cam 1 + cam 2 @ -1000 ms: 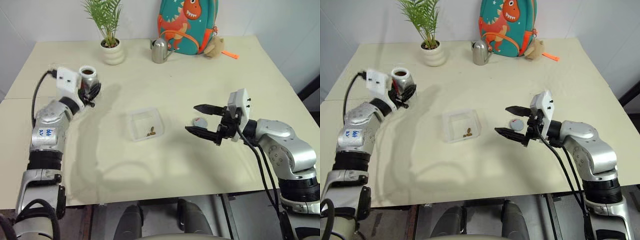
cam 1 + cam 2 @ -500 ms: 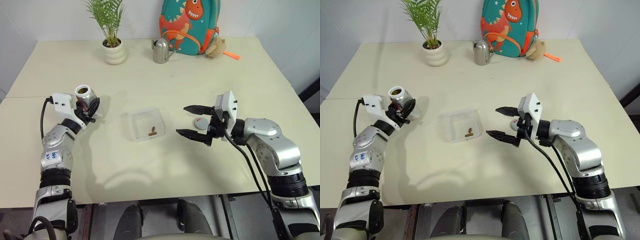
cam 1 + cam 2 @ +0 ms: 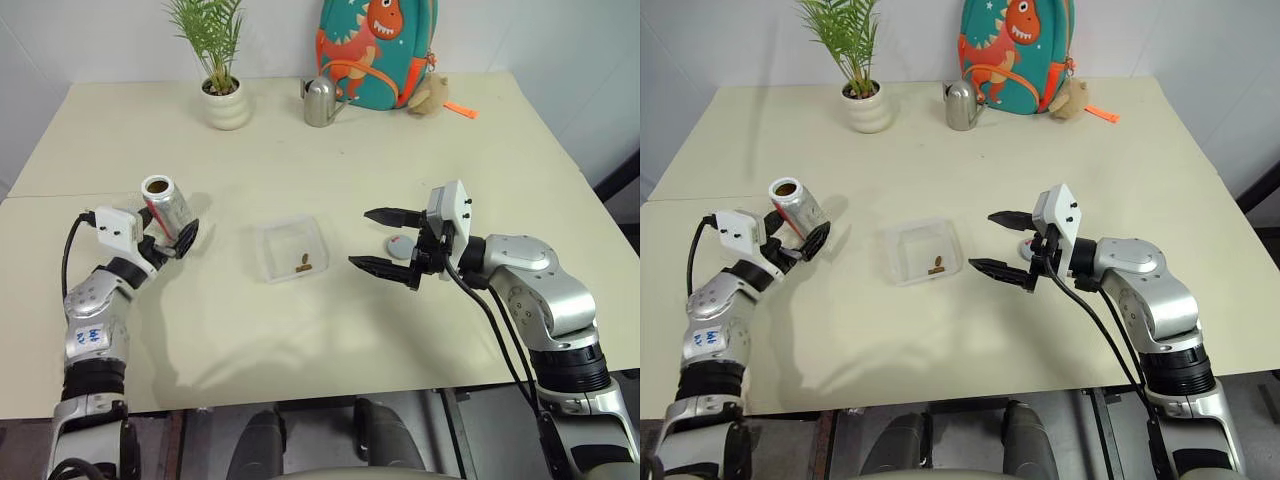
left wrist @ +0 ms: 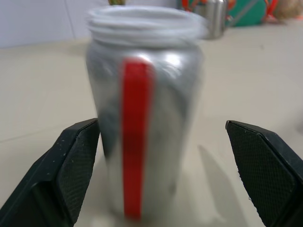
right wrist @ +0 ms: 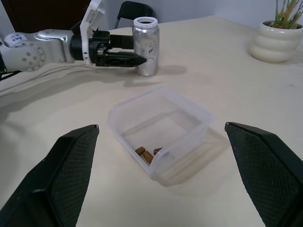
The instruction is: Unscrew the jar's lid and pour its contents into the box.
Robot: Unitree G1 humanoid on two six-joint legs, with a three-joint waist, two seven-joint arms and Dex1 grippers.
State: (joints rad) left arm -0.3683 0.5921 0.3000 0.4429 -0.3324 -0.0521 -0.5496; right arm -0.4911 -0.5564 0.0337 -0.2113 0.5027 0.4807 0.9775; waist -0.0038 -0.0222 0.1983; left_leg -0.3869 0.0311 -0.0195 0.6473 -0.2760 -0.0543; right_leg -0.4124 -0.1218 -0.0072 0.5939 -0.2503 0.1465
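The jar [image 3: 167,208] stands upright and lidless on the table at the left, silvery with a red stripe [image 4: 136,142] on its side. My left gripper [image 3: 183,232] is open around it, and its fingers [image 4: 75,165] stand apart from the jar on either side. The clear box [image 3: 290,248] sits mid-table with the contents [image 5: 147,153], a few brown bits, in one corner. To the right of the box, my right gripper [image 3: 358,238] hangs open and empty, pointing at it. The grey lid [image 3: 400,246] with its red mark lies on the table just behind that gripper.
Along the table's far edge stand a potted plant [image 3: 222,95], a silver watering can [image 3: 320,100], a dinosaur backpack [image 3: 372,50] and a small plush toy [image 3: 432,92]. A seam [image 3: 60,195] crosses the table at the left.
My left hand came down and toward me with the jar, stood it on the table and opened its fingers. The right gripper moved a little to the left.
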